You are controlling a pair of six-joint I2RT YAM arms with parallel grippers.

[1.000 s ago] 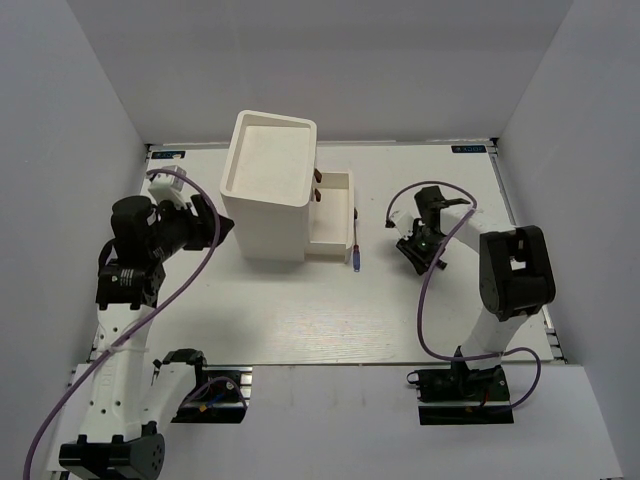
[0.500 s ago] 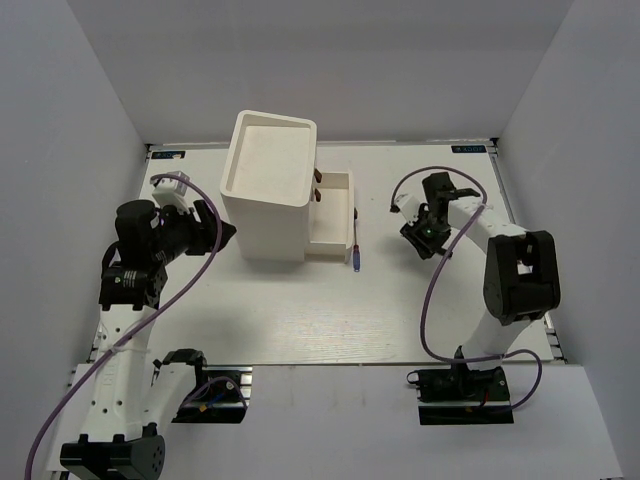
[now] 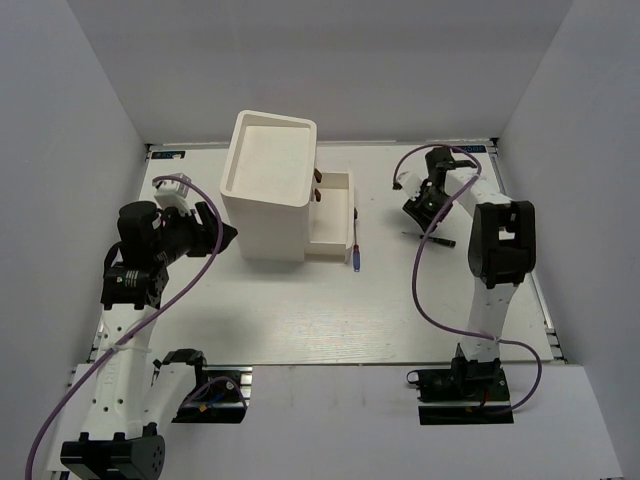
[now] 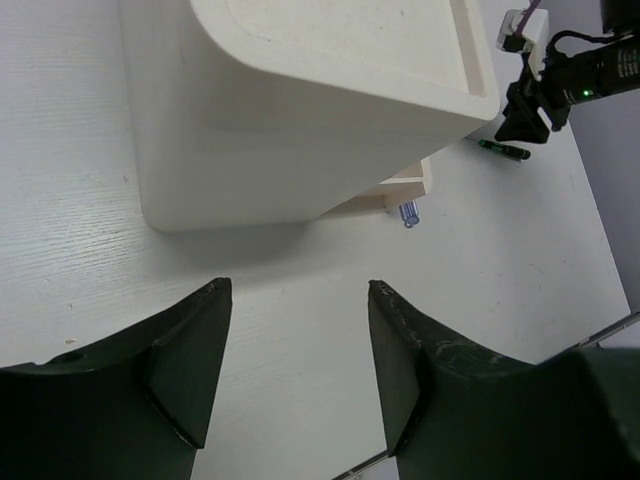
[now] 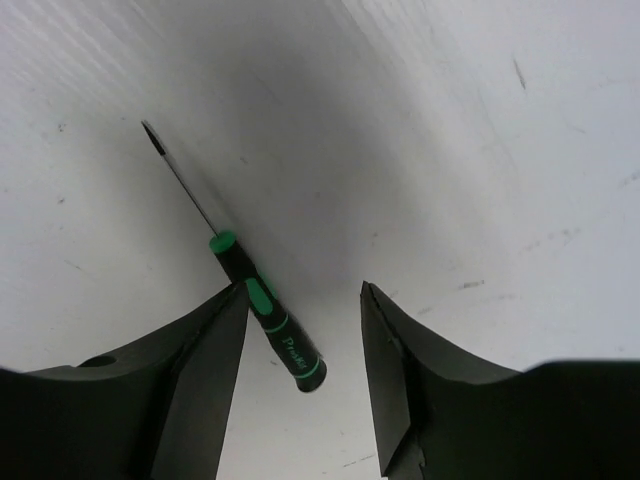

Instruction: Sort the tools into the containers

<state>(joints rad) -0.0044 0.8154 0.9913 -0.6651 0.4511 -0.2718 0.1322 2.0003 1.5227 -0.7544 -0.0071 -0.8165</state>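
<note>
The tall white box (image 3: 268, 185) stands at the back left, with dark knobs (image 3: 317, 186) on its right side and a low drawer (image 3: 335, 232) pulled out. A blue-purple screwdriver (image 3: 356, 246) leans on the drawer's right wall; its handle end shows in the left wrist view (image 4: 408, 213). A green-and-black screwdriver (image 3: 433, 238) lies on the table. My right gripper (image 3: 424, 212) is open just behind and above it; in the right wrist view the screwdriver (image 5: 266, 312) lies loose by the left finger (image 5: 200, 370). My left gripper (image 3: 225, 233) is open and empty beside the box's left front corner (image 4: 150, 190). No pliers show.
White walls close in the table on the left, back and right. The table's right edge (image 3: 525, 250) is close to the right arm. The right gripper (image 4: 535, 95) and the green screwdriver (image 4: 503, 149) also show in the left wrist view.
My right gripper has moved toward the back of the table, uncovering the green screwdriver on the table. My left gripper has shifted only slightly.
</note>
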